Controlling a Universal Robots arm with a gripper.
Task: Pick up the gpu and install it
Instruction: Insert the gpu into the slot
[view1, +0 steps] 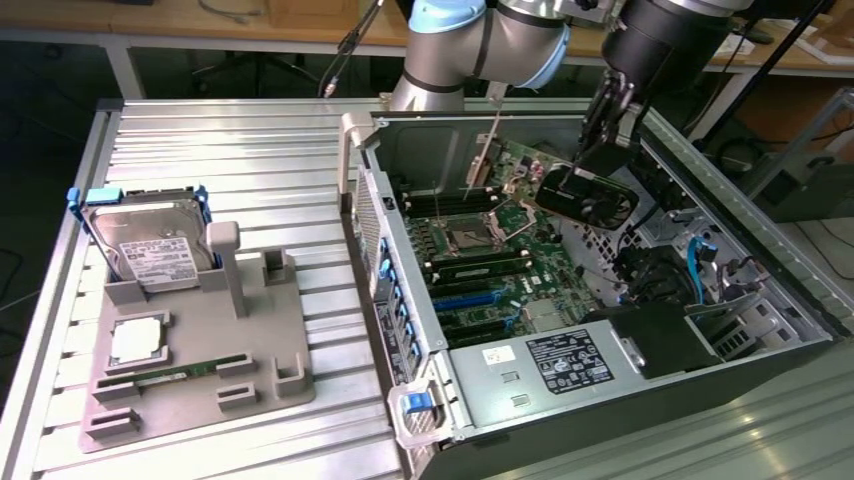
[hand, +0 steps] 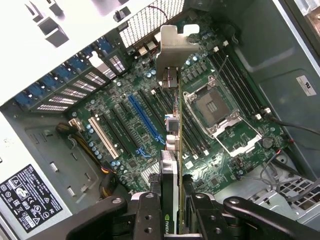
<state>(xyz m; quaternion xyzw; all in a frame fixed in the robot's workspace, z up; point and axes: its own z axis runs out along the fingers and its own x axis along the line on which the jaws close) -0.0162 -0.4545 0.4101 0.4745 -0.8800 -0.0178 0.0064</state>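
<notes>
**GPU ALOFT OVER THE BOARD:** Your gripper (view1: 589, 168) is closed narrow on the gpu (view1: 591, 200). It pinches the card's upper edge w/ a finger (hand: 149, 212) on each face, so the connector edge hangs free below.

The card sits inside the open case (view1: 747, 250), above the mobo (view1: 487, 265), near the CPU socket (view1: 470, 238). It's slightly tilted. Judging by the gap under it in the exterior view, it's not seated in any slot.

The wrist view looks down the card edge-on. The silver bracket (hand: 175, 42) is at the far end, toward the vented rear wall (hand: 142, 25). That's prob. so the bracket can meet the rear opening when the connector edge meets a slot. The blue slot (hand: 146, 120) lies just beside the card's line. Whether card and slot are squared up, you can't tell from these angles.

The case lies on its side w/ the panel off. That puts the board face-up and gives the arm a straight reach from above. The PSU (view1: 567, 362) sits at the near end, well apart from the card.

On the exterior view's left, the grey rack (view1: 200, 400) props the hdd (view1: 150, 245) upright and holds the RAM stick (view1: 171, 376) on its long edge. Each has its own cradle, presumably so each part offers a known edge to grab. Both are well apart from the case.
</notes>
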